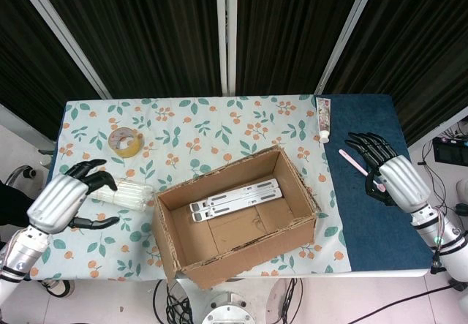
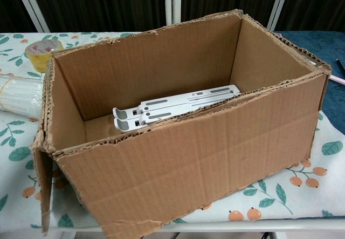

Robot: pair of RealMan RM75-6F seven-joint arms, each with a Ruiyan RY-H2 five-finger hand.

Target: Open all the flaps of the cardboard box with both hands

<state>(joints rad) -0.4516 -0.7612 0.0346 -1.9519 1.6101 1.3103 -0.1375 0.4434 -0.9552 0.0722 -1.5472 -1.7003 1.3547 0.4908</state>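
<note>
- Dark pleated curtains back the worktop (image 1: 219, 115), which carries a floral cloth on the left and a blue mat (image 1: 380, 221) on the right.
- I see the box (image 1: 238, 218) mid-worktop, top fully open, one flap (image 2: 43, 185) hanging down its left end; a grey stand (image 2: 178, 107) lies inside.
- My left hand (image 1: 62, 201) sits clear of the box near the white roll (image 1: 131, 191), fingers spread, holding nothing.
- My right hand (image 1: 384, 178) hovers empty over the mat, fingers apart, above the pink toothbrush (image 1: 351, 161).
- Judgement: both hands are still moving, wide apart; no flap appears to remain.

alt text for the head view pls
Overhead view: an open cardboard box holding a grey folding stand sits on a floral tablecloth. The empty left hand and right hand hover apart at either side.
</note>
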